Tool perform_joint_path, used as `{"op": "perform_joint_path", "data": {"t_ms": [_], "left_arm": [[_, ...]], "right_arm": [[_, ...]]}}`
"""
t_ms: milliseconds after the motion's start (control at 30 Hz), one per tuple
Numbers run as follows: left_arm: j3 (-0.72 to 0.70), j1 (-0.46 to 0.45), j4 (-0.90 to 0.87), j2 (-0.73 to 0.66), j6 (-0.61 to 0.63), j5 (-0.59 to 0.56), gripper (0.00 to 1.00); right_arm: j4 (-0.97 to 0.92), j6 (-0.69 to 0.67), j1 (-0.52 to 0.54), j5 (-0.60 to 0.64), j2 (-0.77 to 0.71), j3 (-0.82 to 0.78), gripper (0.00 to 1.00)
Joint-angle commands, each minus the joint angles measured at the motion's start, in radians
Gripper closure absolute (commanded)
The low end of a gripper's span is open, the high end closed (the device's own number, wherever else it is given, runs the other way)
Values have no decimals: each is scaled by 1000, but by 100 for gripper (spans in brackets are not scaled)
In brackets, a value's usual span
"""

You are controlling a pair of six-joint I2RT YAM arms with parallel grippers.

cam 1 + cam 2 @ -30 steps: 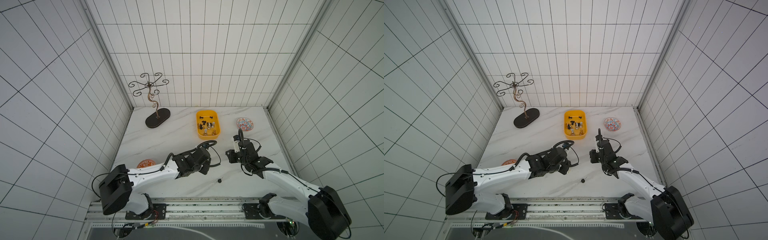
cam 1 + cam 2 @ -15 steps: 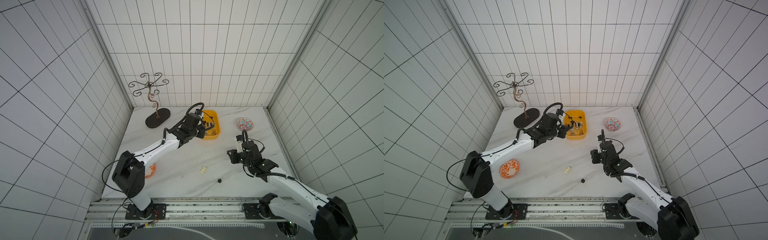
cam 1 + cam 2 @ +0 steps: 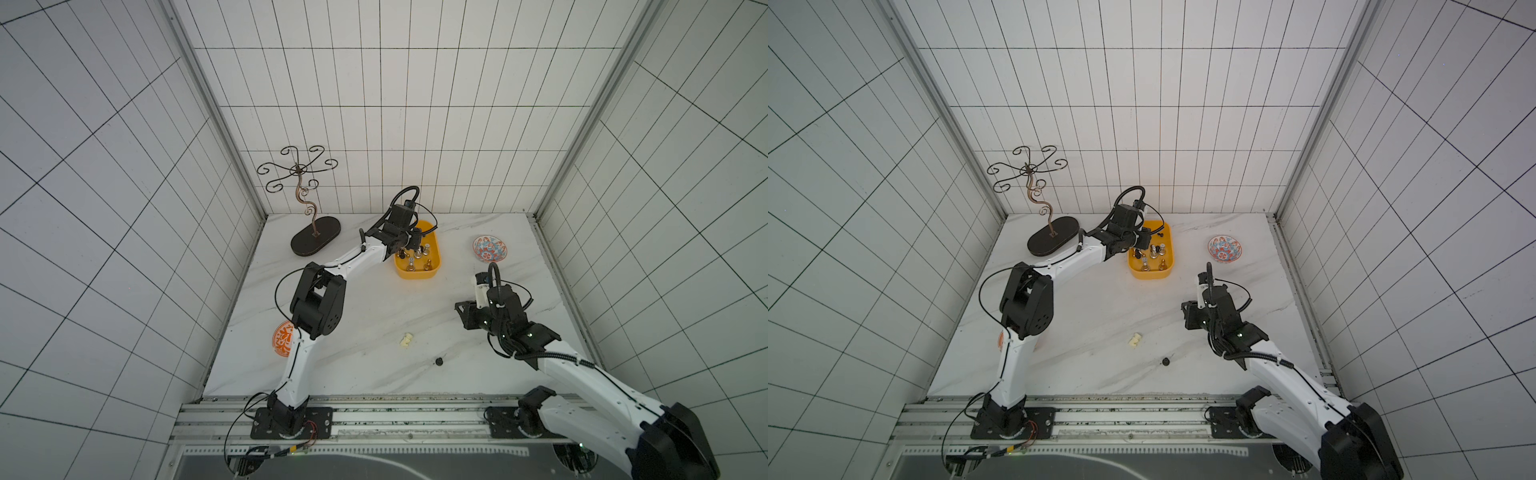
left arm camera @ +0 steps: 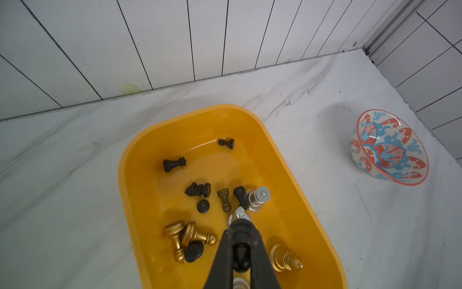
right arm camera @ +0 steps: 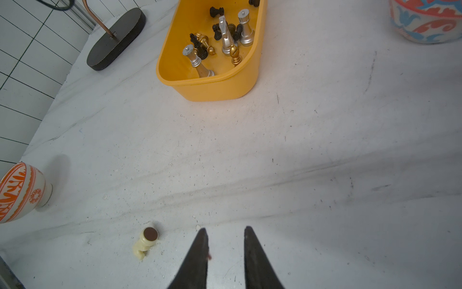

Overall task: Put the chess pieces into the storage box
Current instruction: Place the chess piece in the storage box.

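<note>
Over the storage box (image 4: 145,155), left pincer (image 4: 240,225) closed.

Yellow box (image 3: 417,274) w/ most pcs (image 4: 198,189); cream pc (image 3: 407,340), blk pawn (image 3: 438,361) lie outside.

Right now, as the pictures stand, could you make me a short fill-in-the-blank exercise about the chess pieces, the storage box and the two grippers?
1. The left gripper is over the storage box, its jaws ___.
2. The right gripper holds nothing; its jaws are ___.
3. The cream-white piece lies on its ___ on the table.
4. With the black piece, that leaves ___ pieces outside the box.
Missing words: shut; open; side; two.
</note>
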Motion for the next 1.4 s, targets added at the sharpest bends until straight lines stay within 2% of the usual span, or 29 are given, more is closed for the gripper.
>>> {"op": "perform_joint_path", "data": {"t_ms": [0, 400, 633, 733, 1000, 1200, 1367], "left_arm": [[92, 11, -5, 63, -21, 5, 89], [287, 25, 35, 246, -72, 12, 89], [303, 30, 75, 282, -113, 34, 87], [303, 30, 101, 291, -118, 32, 81], [317, 41, 167, 288, -143, 30, 54], [303, 47, 178, 225, -120, 52, 50], [155, 49, 217, 87, -113, 103, 50]], "right_arm": [[29, 11, 11, -26, 3, -47, 74], [40, 1, 21, -63, 10, -41, 74], [41, -2, 32, -61, 15, -27, 74], [35, 0, 36, -57, 15, -23, 74], [-3, -8, 47, -16, 12, -7, 72], [-17, -18, 49, 22, -1, -3, 70], [-35, -29, 49, 32, 11, 15, 68]]}}
